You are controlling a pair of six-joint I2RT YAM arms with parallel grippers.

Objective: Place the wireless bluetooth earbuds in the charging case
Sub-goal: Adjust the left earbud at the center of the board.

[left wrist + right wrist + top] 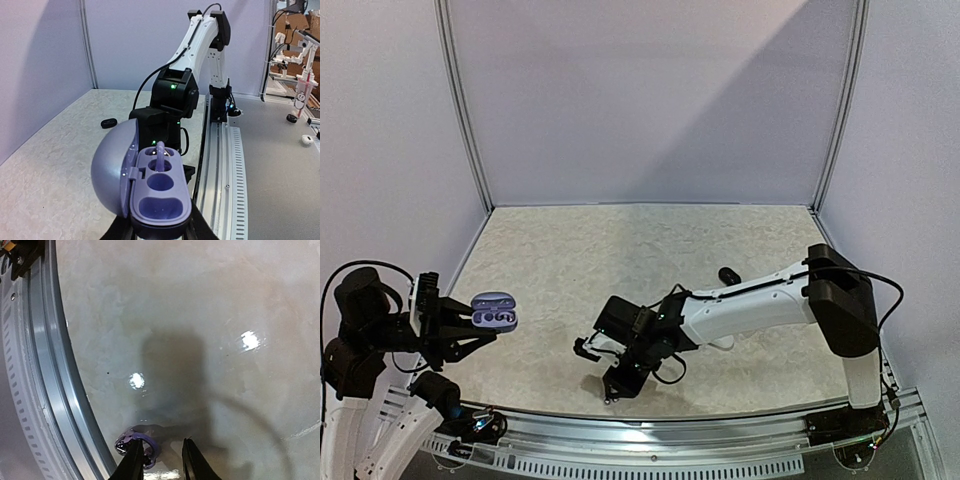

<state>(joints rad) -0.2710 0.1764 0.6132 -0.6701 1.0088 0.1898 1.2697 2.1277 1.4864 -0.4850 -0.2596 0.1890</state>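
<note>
Low in the right wrist view, hard against the curved rail (pixel 50 365), lay a grey-lavender earbud (pixel 151 446), resting on the surface (pixel 200 315). It sat at the tip of the frame-left finger (pixel 134 462) of the right gripper (pixel 162 464), partly behind it. Its longer side seemed to run across the frame, though the blur kept me from being sure. The jaws stood apart with nothing between them. I judged the earbud off-centre, toward the frame-left side of the gap, so a small sideways correction looked needed before closing. The right arm was plainly the nearer one.

Over at the left middle of the top view, the left gripper (pixel 478 324) was clamped on the open charging case (pixel 493 312), held up off the surface with its wells facing upward. From the left wrist view, one lavender bud (pixel 160 149) appeared already seated in the far well, and the well below it looked empty. A small black object (pixel 728 274) lay farther back on the surface, well apart.
</note>
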